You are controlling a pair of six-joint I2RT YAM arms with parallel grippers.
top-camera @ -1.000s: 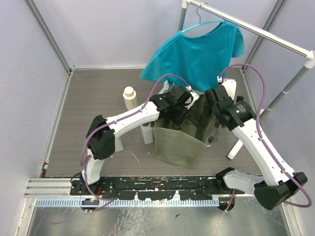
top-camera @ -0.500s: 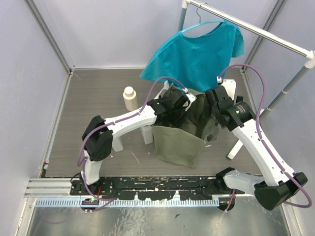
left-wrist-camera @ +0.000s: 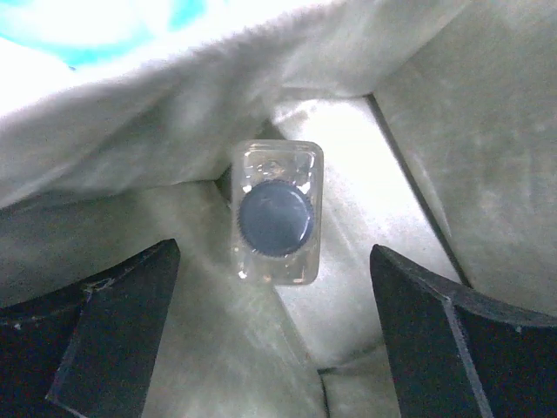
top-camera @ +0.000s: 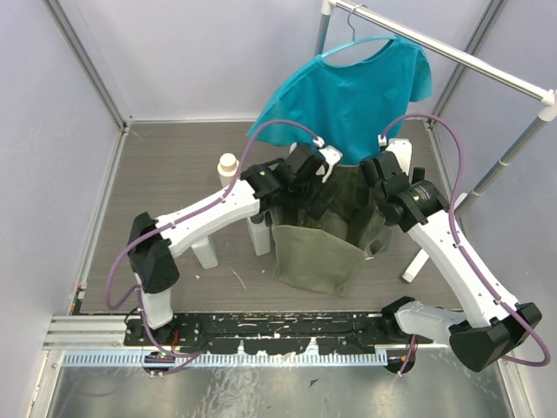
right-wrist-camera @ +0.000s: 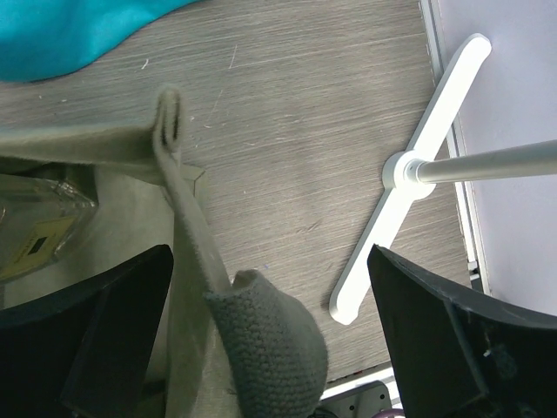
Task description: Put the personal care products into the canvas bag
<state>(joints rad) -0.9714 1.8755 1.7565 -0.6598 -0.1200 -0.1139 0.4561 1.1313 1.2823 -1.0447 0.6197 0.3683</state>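
In the left wrist view a clear yellowish bottle (left-wrist-camera: 277, 215) with a dark round cap stands upright inside the canvas bag (left-wrist-camera: 487, 131). My left gripper (left-wrist-camera: 274, 348) hangs open above it, a finger on each side and nothing between them. From above, the left gripper (top-camera: 320, 190) is over the olive bag's (top-camera: 315, 257) mouth. My right gripper (right-wrist-camera: 270, 340) is open at the bag's right rim, and the bag's handle (right-wrist-camera: 265, 335) loops loosely between its fingers. A cream bottle (top-camera: 228, 171) and two white bottles (top-camera: 258, 235) (top-camera: 204, 253) stand on the table left of the bag.
A teal shirt (top-camera: 348, 91) hangs on a rack behind the bag. The rack's white foot (right-wrist-camera: 418, 178) lies on the table just right of the bag, near my right arm (top-camera: 452, 252). Walls close in the table on three sides.
My left gripper has opened and let go of the clear bottle, which now stands in the bag. The left arm has lifted and drawn back a little to the left. The right arm has barely moved.
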